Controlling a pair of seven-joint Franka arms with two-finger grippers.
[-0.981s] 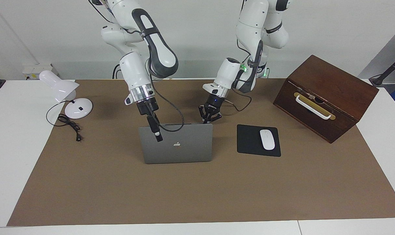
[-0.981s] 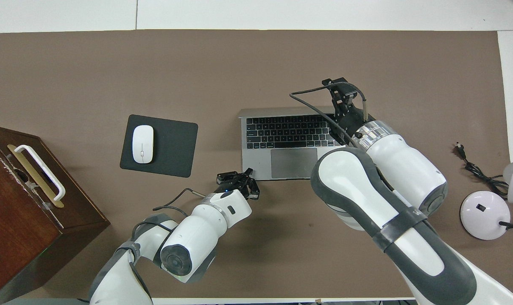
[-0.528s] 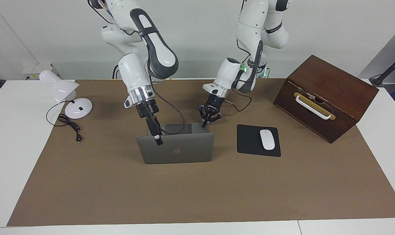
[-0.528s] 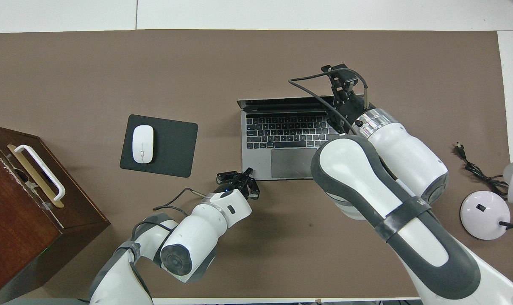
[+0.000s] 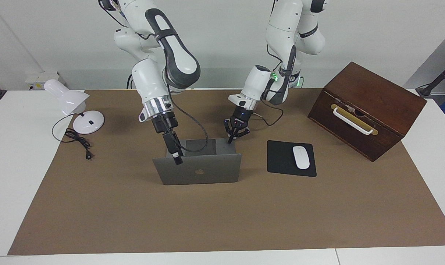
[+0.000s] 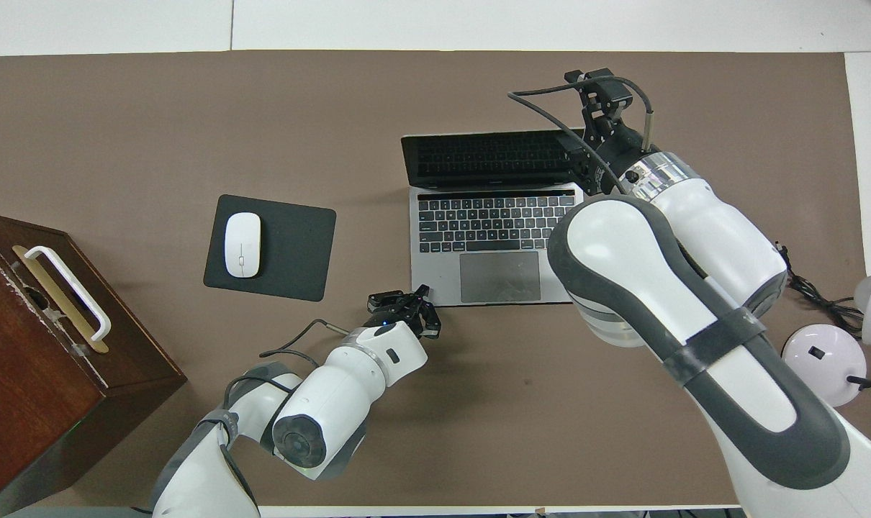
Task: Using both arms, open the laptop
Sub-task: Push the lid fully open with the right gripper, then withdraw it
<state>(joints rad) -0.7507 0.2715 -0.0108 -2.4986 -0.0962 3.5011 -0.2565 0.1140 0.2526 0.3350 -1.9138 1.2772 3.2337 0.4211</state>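
- At mid-table on the brown mat (image 5: 222, 213): laptop (image 5: 200, 170), open, lid tilted back away from the robots, keyboard and trackpad exposed in the overhead view.
- Left gripper (image 5: 230, 140): fingertips pressed together, down at the corner of the laptop base nearest the robots, on the mouse pad side.
- Right gripper (image 5: 177, 159): at the lid's top edge, toward the lamp end; finger spread cannot be told.
- Black mouse pad (image 5: 281, 162) with white mouse (image 5: 301, 157): beside the laptop.
- Wooden box (image 5: 366, 108): at the left arm's end.
- White desk lamp (image 5: 73, 105): at the right arm's end.
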